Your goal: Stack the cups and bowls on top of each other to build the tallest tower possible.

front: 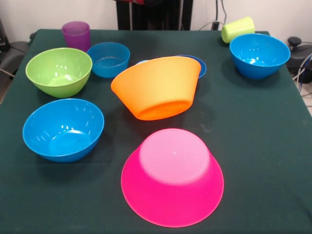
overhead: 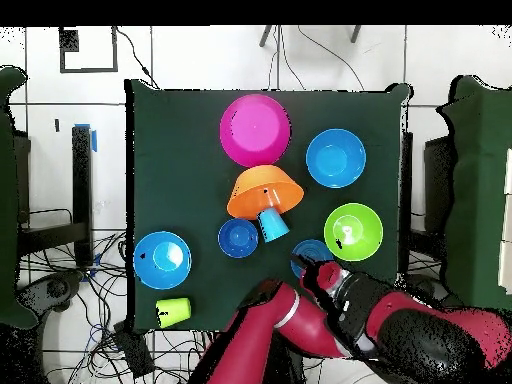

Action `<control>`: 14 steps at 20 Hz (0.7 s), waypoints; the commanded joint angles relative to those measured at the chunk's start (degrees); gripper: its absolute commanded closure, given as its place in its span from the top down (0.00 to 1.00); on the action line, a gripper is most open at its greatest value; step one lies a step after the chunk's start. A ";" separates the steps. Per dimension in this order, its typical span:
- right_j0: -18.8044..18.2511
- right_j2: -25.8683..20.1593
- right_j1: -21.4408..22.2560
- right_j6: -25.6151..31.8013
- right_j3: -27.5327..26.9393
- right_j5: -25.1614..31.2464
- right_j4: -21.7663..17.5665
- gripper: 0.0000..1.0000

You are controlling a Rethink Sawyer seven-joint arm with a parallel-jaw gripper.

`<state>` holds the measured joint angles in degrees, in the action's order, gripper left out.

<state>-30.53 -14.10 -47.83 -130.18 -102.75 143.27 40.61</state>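
Observation:
The big pink bowl (front: 171,178) (overhead: 255,130) lies upside down near the table's front. Behind it the orange bowl (front: 156,87) (overhead: 264,192) is tipped over, its base towards the pink one. The light-blue cup (overhead: 272,225) shows at its rim. A small dark-blue bowl (front: 197,63) (overhead: 238,238) sits just behind. The purple cup (front: 76,34) stands upright. The yellow-green cup (front: 238,29) (overhead: 173,311) lies on its side. My gripper (overhead: 318,270) hangs at the arm's end above the small light-blue bowl (front: 108,58) (overhead: 312,252); the front view does not show it.
A green bowl (front: 58,70) (overhead: 352,231) and two medium blue bowls (front: 63,129) (overhead: 335,157), (front: 259,54) (overhead: 162,260) stand upright and apart. Dark green cloth (front: 253,146) covers the table. Cables lie on the floor beside it.

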 commanded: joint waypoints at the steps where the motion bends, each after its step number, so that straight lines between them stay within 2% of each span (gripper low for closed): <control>1: 0.41 -4.74 -12.14 16.34 -3.99 -2.08 1.06 1.00; 9: 0.07 -6.03 -19.44 23.90 -4.99 -8.64 -0.59 1.00; 14: 1.29 -7.95 -23.56 27.76 -3.84 -13.36 -0.77 1.00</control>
<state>-30.77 -15.66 -63.59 -122.44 -105.84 134.01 40.52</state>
